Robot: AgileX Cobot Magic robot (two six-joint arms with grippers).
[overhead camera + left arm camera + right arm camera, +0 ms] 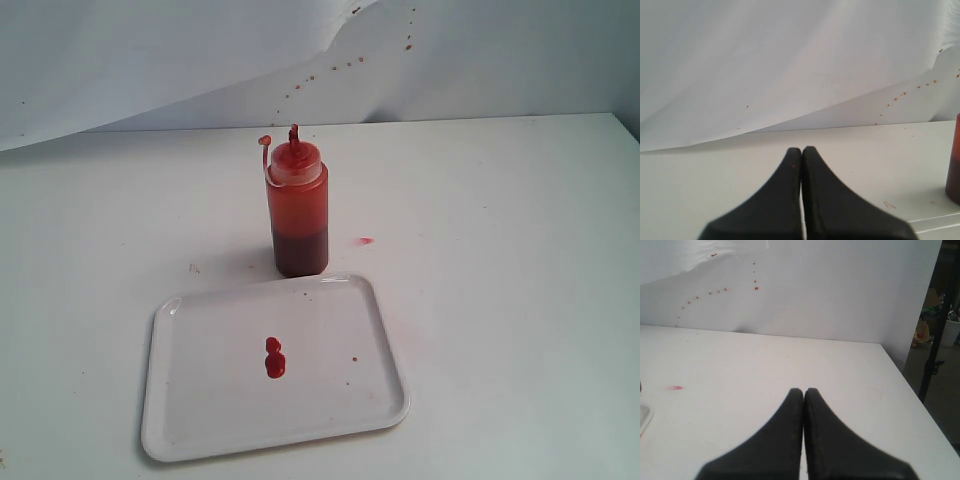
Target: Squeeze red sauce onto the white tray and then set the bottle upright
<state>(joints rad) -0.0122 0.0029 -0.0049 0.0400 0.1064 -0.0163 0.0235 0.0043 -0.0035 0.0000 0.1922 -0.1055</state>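
My left gripper (801, 150) and right gripper (804, 391) are clenched, empty. A stray sweep could topple the bottle (297, 215), 12 o'clock of the tray (180, 425).

One bottle (297, 215) with one cap (295, 162) is on one table (520, 250). There is one tray (210, 390). It holds one sauce blob (274, 357), made of two joined lobes, and one tiny speck (355, 358) apart from it. The table bears one pink smear (365, 241). One backdrop (150, 60) carries roughly ten red spots (725, 289), some too faint to count surely. Two grippers show, the left gripper (801, 150) and the right gripper (803, 391), each with two fingers (775, 205).
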